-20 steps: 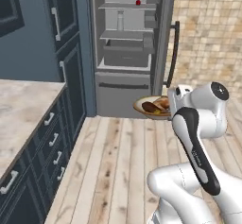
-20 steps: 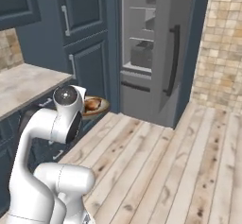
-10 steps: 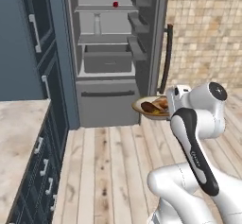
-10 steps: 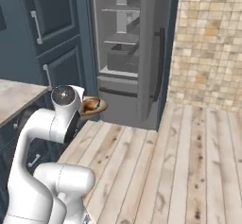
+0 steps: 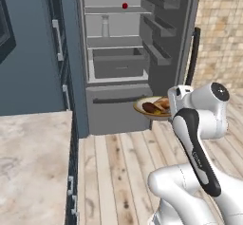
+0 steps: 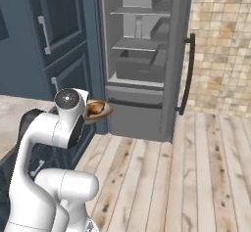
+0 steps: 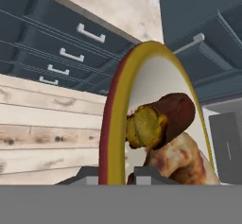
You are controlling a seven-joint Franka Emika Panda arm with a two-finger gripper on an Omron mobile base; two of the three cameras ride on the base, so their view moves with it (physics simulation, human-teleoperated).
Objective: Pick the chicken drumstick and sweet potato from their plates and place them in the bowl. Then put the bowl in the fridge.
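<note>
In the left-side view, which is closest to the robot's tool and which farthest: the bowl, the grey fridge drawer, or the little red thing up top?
1. Bowl, held at the tool.
2. Grey drawer, in the fridge's middle.
3. Red thing, on the top shelf.

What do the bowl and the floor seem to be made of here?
The bowl looks like glazed ceramic: smooth cream inside, with a glossy rim banded yellow and red-brown. It could be plastic. The floor looks like matte pale wood, in long planks with grain and dark knots.

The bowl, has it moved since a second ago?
Yes: the bowl rode with the base closer to the open fridge, now before its bottom drawer.
</note>
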